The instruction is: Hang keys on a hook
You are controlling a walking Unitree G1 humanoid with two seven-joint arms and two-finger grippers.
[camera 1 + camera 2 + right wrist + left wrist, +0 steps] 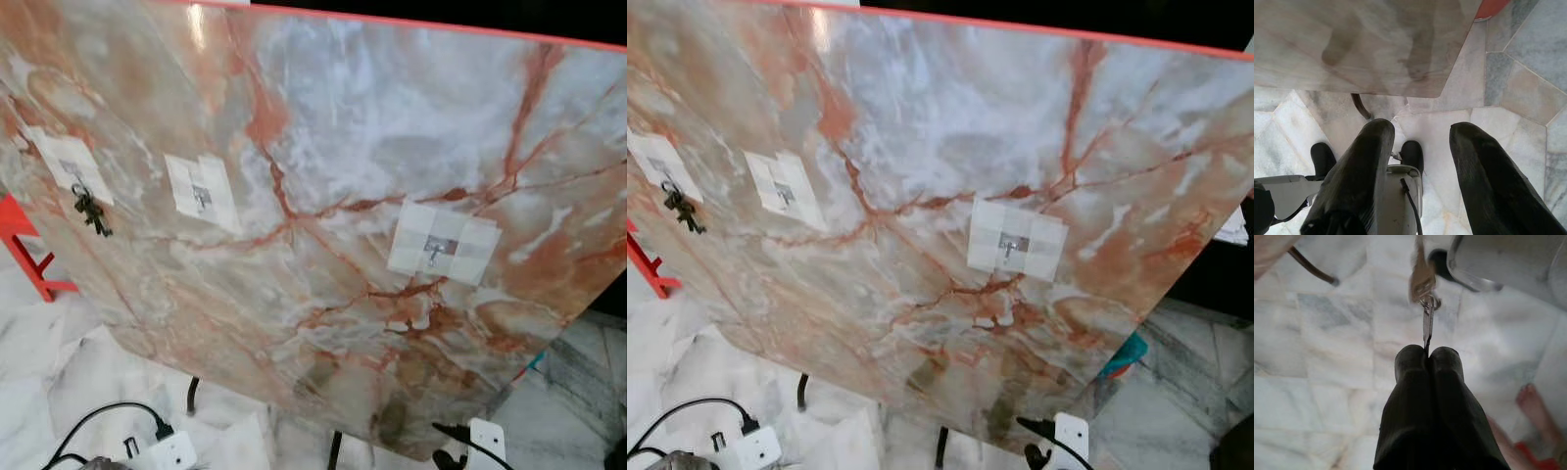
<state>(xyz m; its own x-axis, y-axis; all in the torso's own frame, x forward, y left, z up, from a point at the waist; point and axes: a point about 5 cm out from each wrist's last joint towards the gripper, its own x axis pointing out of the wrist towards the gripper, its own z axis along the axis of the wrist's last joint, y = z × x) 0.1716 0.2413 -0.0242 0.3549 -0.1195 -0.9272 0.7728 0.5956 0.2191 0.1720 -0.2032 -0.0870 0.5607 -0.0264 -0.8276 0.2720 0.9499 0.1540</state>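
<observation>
The small silver metal key bunch (1424, 293) on its split ring is held in the left gripper (1427, 355), whose two black fingers (1410, 367) are pressed together on the tip of one key blade, so that the ring and the remaining keys dangle free beyond the fingertips; that tip grip appears chosen to leave the ring open for threading over a hook. In this wrist view the bunch hangs low, over the pale veined marble floor (1327, 357), not yet up at the board. Ahead stands the large pink-and-grey marble-patterned panel (333, 127) with an orange-red edge, tilted toward the head camera. Count of hooks: three small metal hooks, each on a pale square adhesive pad, spread in a row across the panel. The left hook (76, 176) already carries a dark key bunch (91, 211), one in number; the middle hook (201, 194) and the right hook (434, 252) are bare, so either seems a candidate for the held keys. Key bunches counted: two, one held and one hung. The right gripper (1420, 142) is idle, its fingers (1364, 161) spread apart with nothing between them, pointing down at the floor beneath the panel's lower edge. White camera mounts (171, 452) with black cables sit on the robot's arms: two.
</observation>
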